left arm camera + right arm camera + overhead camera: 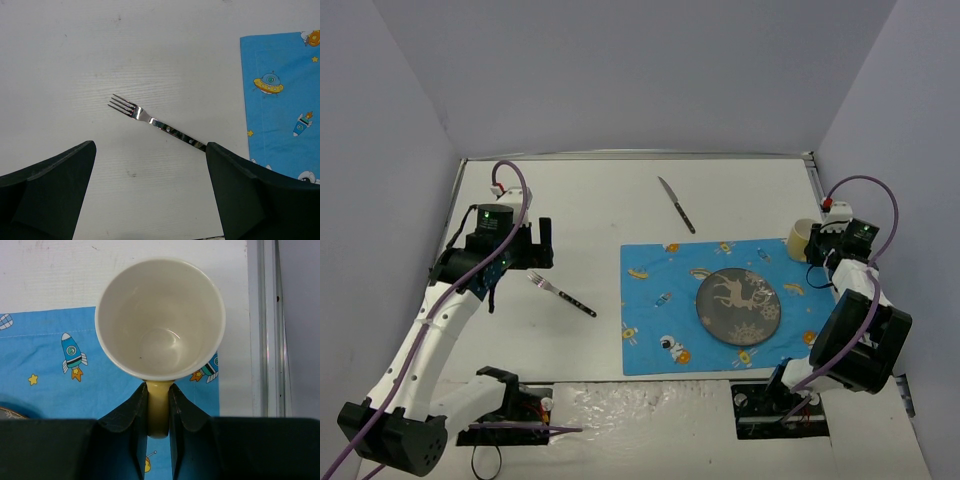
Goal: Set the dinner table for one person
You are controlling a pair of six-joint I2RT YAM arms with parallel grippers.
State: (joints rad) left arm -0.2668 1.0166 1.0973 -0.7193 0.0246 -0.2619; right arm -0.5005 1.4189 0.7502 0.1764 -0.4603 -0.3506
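The white dinner table (pixel 590 210) carries a blue cartoon-print placemat (pixel 650 300) with a grey patterned plate (pixel 738 303) on it. A fork (pixel 561 295) lies left of the mat, and shows in the left wrist view (pixel 150 119). A knife (pixel 676 204) lies at the back. My left gripper (pixel 150 200) is open and empty high above the table near the fork (pixel 525 255). My right gripper (pixel 159 405) is shut on the handle of a cream mug (pixel 160 317), upright over the mat's far right corner (pixel 801 238).
The table's grey metal rim (pixel 267 325) runs close to the right of the mug. Both arm bases stand at the near edge, with grey walls round the table.
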